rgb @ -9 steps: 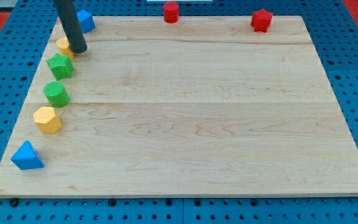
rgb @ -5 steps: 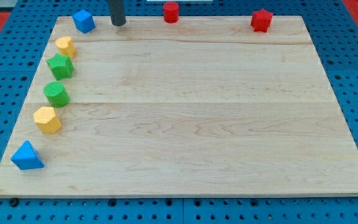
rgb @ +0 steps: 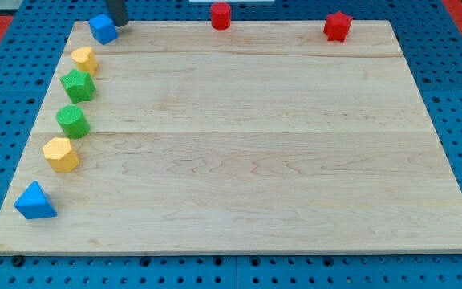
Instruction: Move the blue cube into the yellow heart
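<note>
The blue cube (rgb: 103,28) sits at the top left corner of the wooden board (rgb: 239,144). The yellow heart (rgb: 84,59) lies just below it and a little to the left, with a small gap between them. My tip (rgb: 118,22) is at the view's top edge, right against the cube's upper right side; only the rod's lowest part shows.
Down the board's left edge below the heart lie a green star (rgb: 78,84), a green cylinder (rgb: 73,121), a yellow hexagon (rgb: 61,154) and a blue triangle (rgb: 34,201). A red cylinder (rgb: 220,15) and a red star (rgb: 337,26) sit along the top edge.
My tip went from beside the yellow heart up and right to the top edge, then back left to the blue cube's right side. The cube has shifted slightly left.
</note>
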Controlling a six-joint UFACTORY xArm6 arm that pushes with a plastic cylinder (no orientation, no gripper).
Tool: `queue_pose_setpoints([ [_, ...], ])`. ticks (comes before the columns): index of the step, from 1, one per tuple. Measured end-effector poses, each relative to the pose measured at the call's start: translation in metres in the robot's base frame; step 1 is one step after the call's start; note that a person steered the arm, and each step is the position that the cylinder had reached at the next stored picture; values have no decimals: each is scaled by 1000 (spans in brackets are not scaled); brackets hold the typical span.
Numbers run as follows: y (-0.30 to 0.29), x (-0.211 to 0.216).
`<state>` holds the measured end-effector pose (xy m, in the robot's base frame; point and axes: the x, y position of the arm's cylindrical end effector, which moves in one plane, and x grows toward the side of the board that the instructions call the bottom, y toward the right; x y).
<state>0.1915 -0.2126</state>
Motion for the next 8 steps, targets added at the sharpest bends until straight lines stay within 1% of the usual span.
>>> queue_pose_setpoints([
  [2,-37,0],
  [3,-41,0],
  [5,-30,21],
  [7,-55,21],
  [8,-50,27],
])
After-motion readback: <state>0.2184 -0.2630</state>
